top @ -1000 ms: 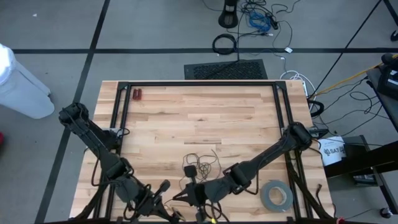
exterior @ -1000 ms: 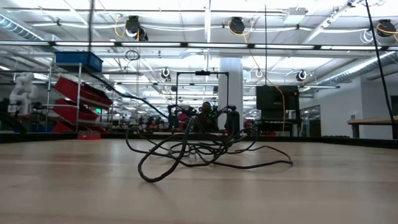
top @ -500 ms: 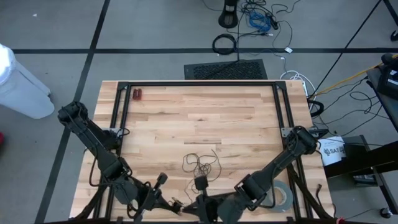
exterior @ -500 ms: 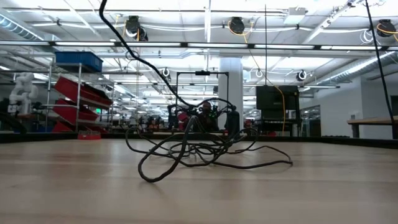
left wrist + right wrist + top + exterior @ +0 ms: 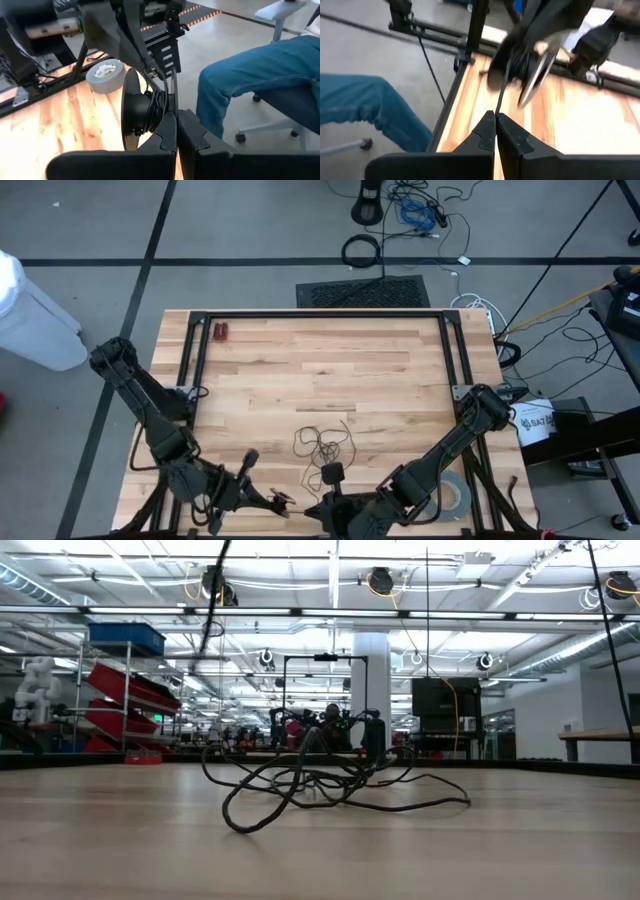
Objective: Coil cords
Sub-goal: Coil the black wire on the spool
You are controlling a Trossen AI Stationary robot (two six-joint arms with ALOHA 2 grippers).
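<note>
Both claws are a little apart at the desk's near edge: the left claw (image 5: 283, 500) holds a spool with some cord wound on it and the right claw (image 5: 312, 508) holds the cord running to it, with the rest of the cord (image 5: 325, 444) loose, uncoiled, just beyond them.

Left gripper (image 5: 285, 500): fingertips too small to read from above.
Right gripper (image 5: 312, 511): partly cut off at the bottom edge.
Grey tape roll (image 5: 452, 492): half hidden behind the right arm.
Cord (image 5: 330, 778): far strands blurred.

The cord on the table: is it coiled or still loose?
Loose. The cord lies as tangled, sprawling strands on the table in the high view, and the low view shows it as an uneven heap, no neat coil.
</note>
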